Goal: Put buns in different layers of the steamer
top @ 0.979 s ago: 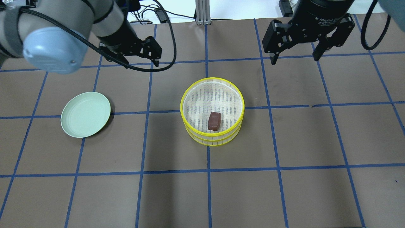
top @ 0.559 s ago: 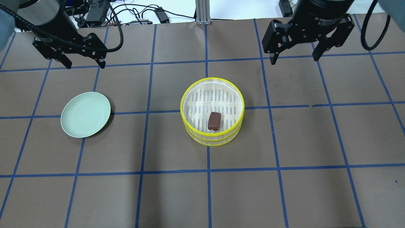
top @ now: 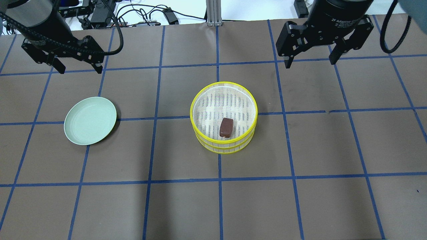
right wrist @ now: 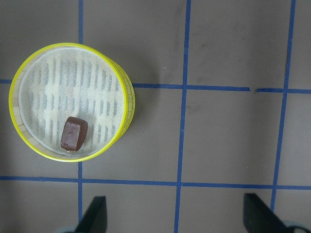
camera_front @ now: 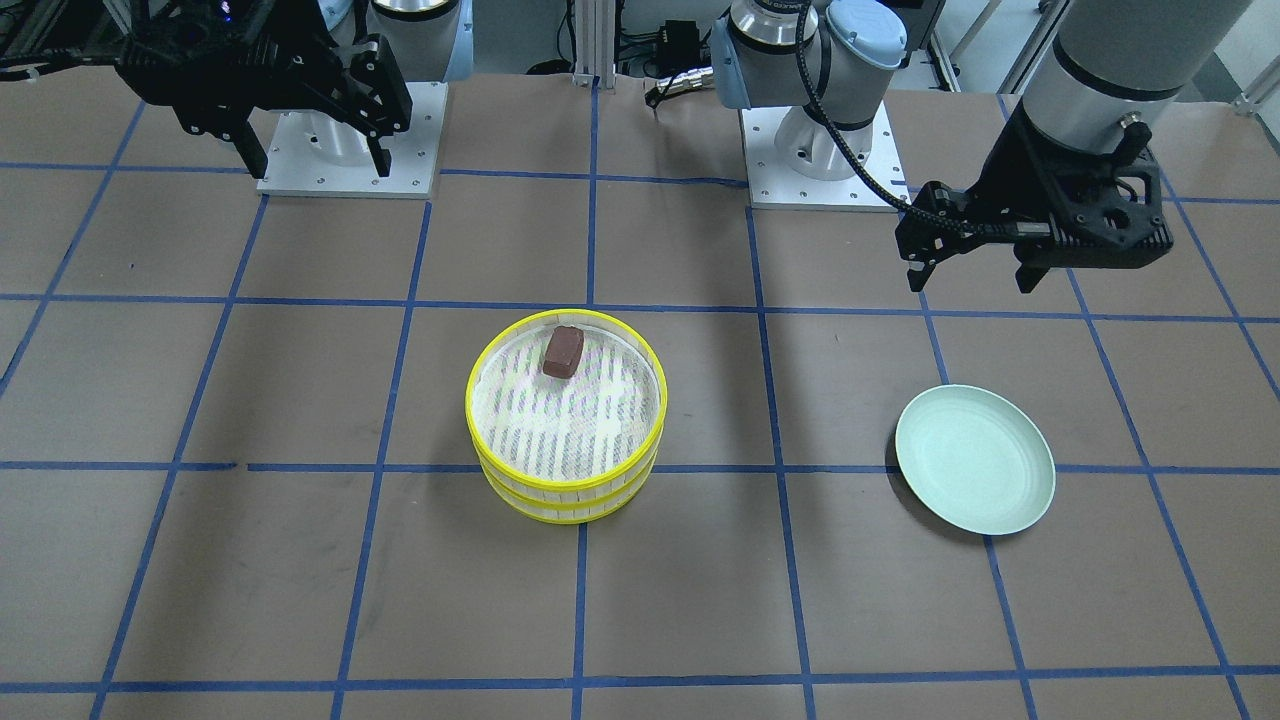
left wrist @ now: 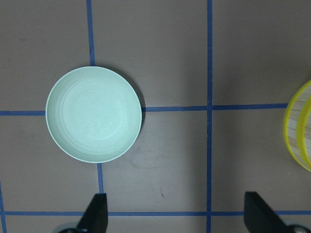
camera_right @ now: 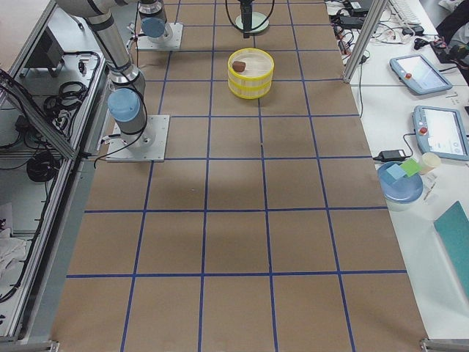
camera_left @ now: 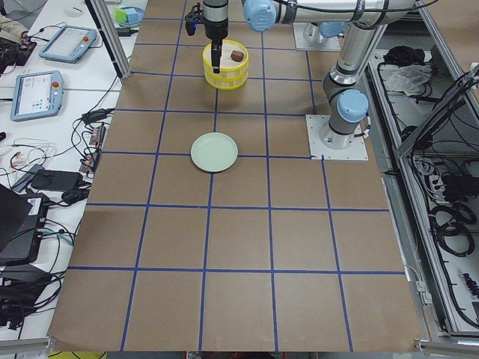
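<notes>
Two yellow-rimmed steamer layers stand stacked at the table's middle, also in the front view and right wrist view. The dark reddish-brown bun lies on the top layer's mesh, also seen in the front view and right wrist view. The pale cream-yellow bun is hidden from every view. My left gripper is open and empty, high at the back left beyond the plate. My right gripper is open and empty, high at the back right.
An empty pale green plate lies left of the steamer, also in the left wrist view and front view. Cables and an aluminium post line the far edge. Blue tape lines grid the brown table.
My left arm has swung from near the steamer's back left out to the far left, above and beyond the plate. The right arm, the steamer and the brown bun have not moved.
</notes>
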